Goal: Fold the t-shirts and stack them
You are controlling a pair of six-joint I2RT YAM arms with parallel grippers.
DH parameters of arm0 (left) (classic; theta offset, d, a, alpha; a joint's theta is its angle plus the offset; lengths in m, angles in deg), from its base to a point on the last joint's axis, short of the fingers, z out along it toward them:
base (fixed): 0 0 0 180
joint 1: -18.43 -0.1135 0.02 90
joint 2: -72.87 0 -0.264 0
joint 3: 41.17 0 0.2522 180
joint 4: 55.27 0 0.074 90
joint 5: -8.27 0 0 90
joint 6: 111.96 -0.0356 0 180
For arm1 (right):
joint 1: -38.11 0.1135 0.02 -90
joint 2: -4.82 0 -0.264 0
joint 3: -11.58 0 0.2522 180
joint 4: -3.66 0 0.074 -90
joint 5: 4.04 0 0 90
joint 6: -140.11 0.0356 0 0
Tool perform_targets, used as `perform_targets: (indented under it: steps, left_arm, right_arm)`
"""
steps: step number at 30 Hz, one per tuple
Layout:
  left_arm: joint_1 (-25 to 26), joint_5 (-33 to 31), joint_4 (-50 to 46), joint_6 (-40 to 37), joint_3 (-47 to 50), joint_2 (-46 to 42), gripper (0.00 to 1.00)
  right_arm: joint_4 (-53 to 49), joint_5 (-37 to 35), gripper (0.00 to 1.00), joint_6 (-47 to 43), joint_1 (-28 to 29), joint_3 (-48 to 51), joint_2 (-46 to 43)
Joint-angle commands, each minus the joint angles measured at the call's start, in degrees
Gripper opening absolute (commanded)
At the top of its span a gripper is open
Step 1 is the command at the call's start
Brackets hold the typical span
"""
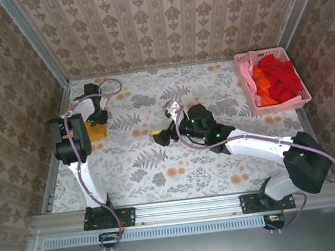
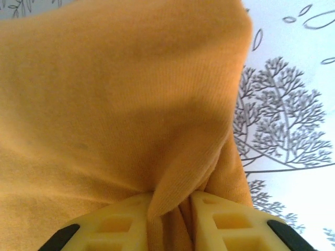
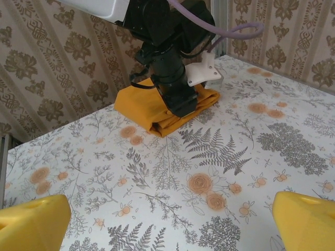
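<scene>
Floral table [image 1: 160, 168] under damask wallpaper [image 1: 163, 24] carries everything. At its left edge the left hand [image 1: 98, 118] sits on the folded orange-yellow t-shirt [image 1: 98, 133], pinching a ridge of the cloth between its yellow fingers [image 2: 125, 222]. Mid-table, the right hand [image 1: 164, 135] hovers with fingers spread wide, holding nothing. At the back right corner, a pink basket [image 1: 245, 93] holds crumpled t-shirts [image 1: 279, 78], red, orange and pink.
</scene>
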Motion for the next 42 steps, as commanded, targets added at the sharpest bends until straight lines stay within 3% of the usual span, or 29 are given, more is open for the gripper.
perform_targets:
  steps: [1, 6, 10, 14, 18, 19, 25, 33, 37, 42]
  left_arm:
    - [-1.43, -2.24, -1.46, -4.81, 2.39, -0.04, 0.25]
    - [-2.86, -5.12, -0.31, -6.39, 3.38, -0.93, 0.25]
    - [-2.14, -2.86, 0.87, -4.69, 4.27, -3.48, 0.34]
    - [0.32, -2.31, 5.4, -2.04, 7.56, -8.19, 0.56]
    - [3.12, 0.56, 10.76, 2.17, 12.48, -15.95, 0.96]
    - [4.01, 0.7, 11.49, 2.75, 13.38, -17.63, 1.0]
    - [10.9, -1.24, 19.95, 5.37, 23.51, -29.14, 1.0]
    - [11.97, 8.03, 46.81, 12.69, 47.34, -46.54, 1.0]
    - [10.44, 9.34, 55.83, 10.9, 56.14, -49.04, 1.0]
    - [5.67, 9.86, 68.36, 10.2, 62.93, -44.43, 1.0]
  right_arm:
    - [0.71, -1.43, 1.0, 1.09, 0.29, -0.28, 0.11]
    - [-0.21, -3.97, 1.0, 1.3, 0.25, 1.84, -1.8]
    - [-0.17, -5.73, 1.0, 1.53, -0.68, 3.81, -2.37]
    - [-0.17, -7.67, 1.0, 1.5, -2.91, 6.03, -6.32]
    - [-2.81, -9.07, 1.0, -0.64, -6.87, 8.85, -10.78]
    - [-3.58, -9.43, 1.0, -1.47, -7.74, 9.47, -12.02]
    - [-4.16, -15.14, 1.0, -6.31, -16.22, 16.53, -20.46]
    - [-0.1, -20.38, 1.0, -11.35, -30.81, 26.34, -24.33]
    - [8.41, -17.14, 1.0, -9.4, -37.49, 30.3, -19.88]
    - [22.11, -12.65, 1.0, -4.77, -43.0, 32.5, -9.13]
